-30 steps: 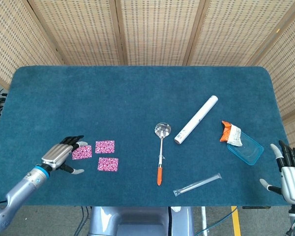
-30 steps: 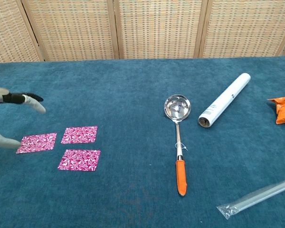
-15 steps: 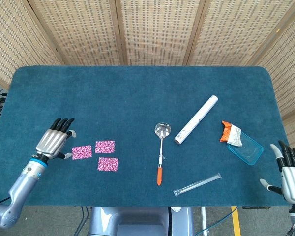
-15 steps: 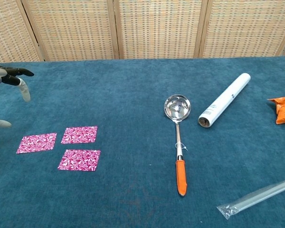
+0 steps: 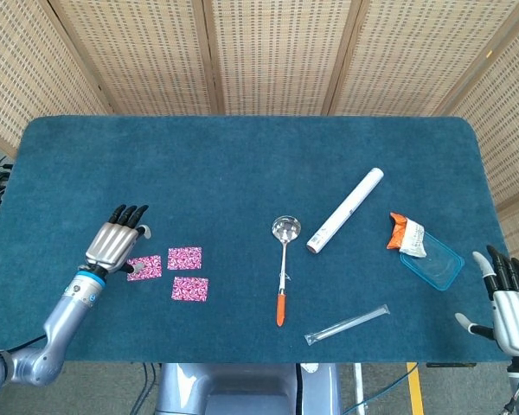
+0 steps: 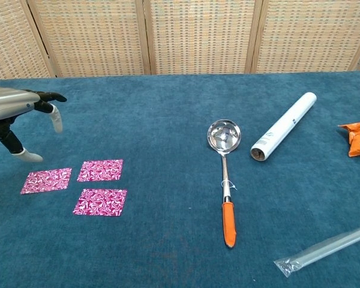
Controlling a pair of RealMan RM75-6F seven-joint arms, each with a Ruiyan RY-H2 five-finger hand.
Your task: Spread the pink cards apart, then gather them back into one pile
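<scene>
Head view, from the left edge: the left hand (image 5: 117, 245) hovers over the blue table (image 5: 242, 173), fingers spread and holding nothing, its lower edge overlapping the leftmost of the three pink cards (image 5: 179, 270), which lie apart at lower left. Half a second ago this hand sat further left, clear of the cards; it has since shifted rightward toward them. Further right lie the orange-handled ladle (image 5: 283, 270), the white tube (image 5: 345, 210), a clear plastic sleeve (image 5: 346, 323), the orange snack packet (image 5: 406, 233) and the blue tray (image 5: 434, 263). At the lower right corner the right hand (image 5: 507, 303) hangs open off the table edge, fingers apart, unmoved.

Chest view adds height: the left hand (image 6: 15, 114) is raised above the cloth, its fingertips not touching the cards (image 6: 99, 185), which rest flat in the same spots as before. The ladle (image 6: 224, 174) and tube (image 6: 284, 126) show closer here; the right hand is outside this frame.
</scene>
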